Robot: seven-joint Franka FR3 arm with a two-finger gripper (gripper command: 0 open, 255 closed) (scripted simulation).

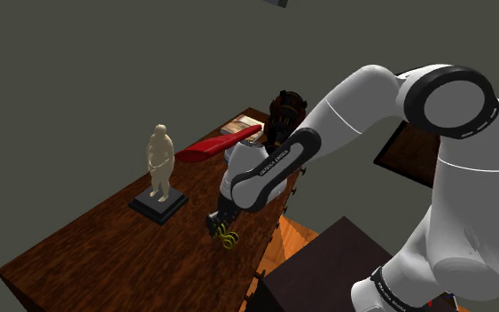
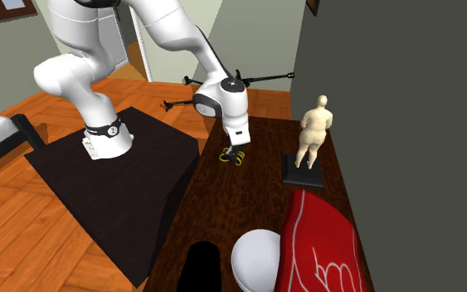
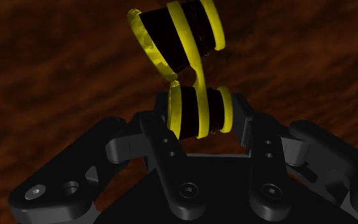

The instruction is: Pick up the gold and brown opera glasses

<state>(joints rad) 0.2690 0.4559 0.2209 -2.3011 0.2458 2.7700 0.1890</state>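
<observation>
Dark grey walls and an orange wooden floor are seen around a dark brown wooden table [image 1: 88, 244], against which the black stand [image 1: 327, 266] is set. From it the white arm [image 1: 362, 97] is bent down over the table's edge. A pale figurine [image 1: 159, 162] on a black base is placed further along the table, well apart from the gripper [image 3: 203, 124]. The gripper is clamped on the opera glasses [image 3: 197, 75], found at the table edge nearest the stand. Two short dark brown barrels are shown, each ringed with bright yellow bands and joined by a yellow bridge. The held barrel's axis is laid from one finger [image 3: 161, 137] to the other; the second barrel is carried beside the fingers, on the wrist camera's side, slightly skewed. Whether it touches the wood cannot be told.
</observation>
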